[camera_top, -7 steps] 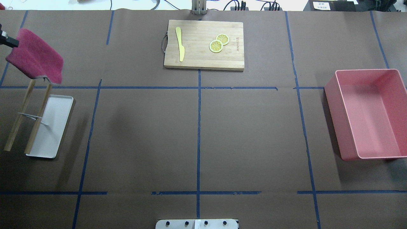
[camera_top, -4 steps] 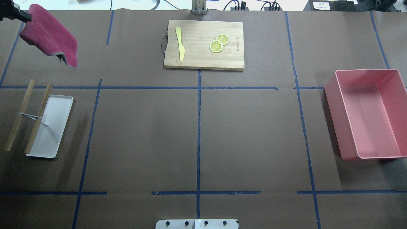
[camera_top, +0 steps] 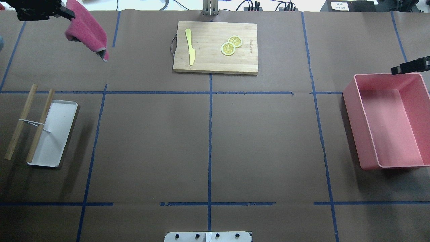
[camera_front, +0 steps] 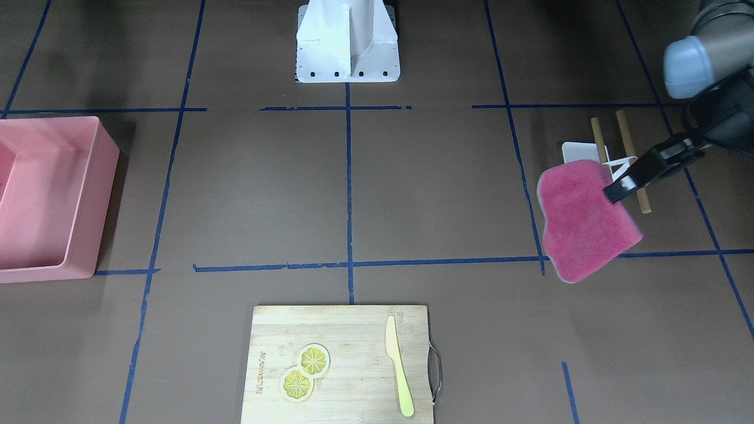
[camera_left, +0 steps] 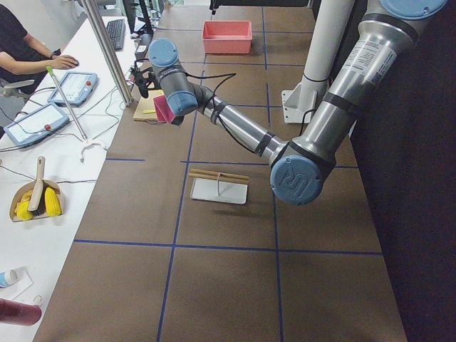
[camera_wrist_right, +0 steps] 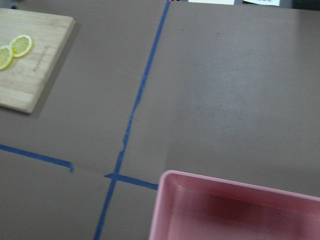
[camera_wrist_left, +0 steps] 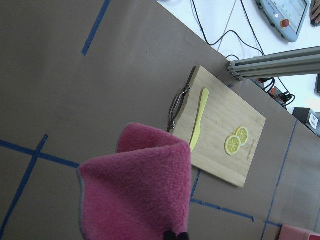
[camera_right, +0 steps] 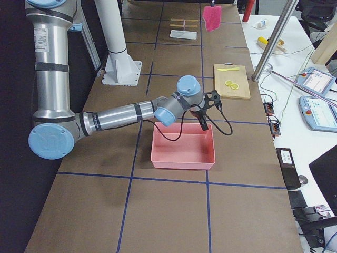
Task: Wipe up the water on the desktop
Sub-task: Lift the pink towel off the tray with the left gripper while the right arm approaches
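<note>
My left gripper (camera_top: 69, 14) is shut on one edge of a magenta cloth (camera_top: 88, 31), which hangs above the far left part of the brown desktop (camera_top: 262, 134). From the front, this gripper (camera_front: 615, 191) holds the cloth (camera_front: 583, 227) in the air in front of the rack. The cloth (camera_wrist_left: 137, 185) fills the lower middle-left part of the left wrist view. My right gripper (camera_top: 397, 70) hovers over the far rim of the pink bin (camera_top: 389, 121); it is open. No water shows in any view.
A bamboo cutting board (camera_top: 208, 62) with a yellow knife (camera_top: 190, 45) and two lemon slices (camera_top: 231, 45) lies at the far middle. A white tray (camera_top: 55, 134) with two wooden rods (camera_top: 20, 121) sits at the left. A person (camera_left: 21, 43) sits at the side desk.
My left gripper carried the cloth from above the wooden rods towards the table's far edge and then to the right. The right gripper's tip came into view over the bin.
</note>
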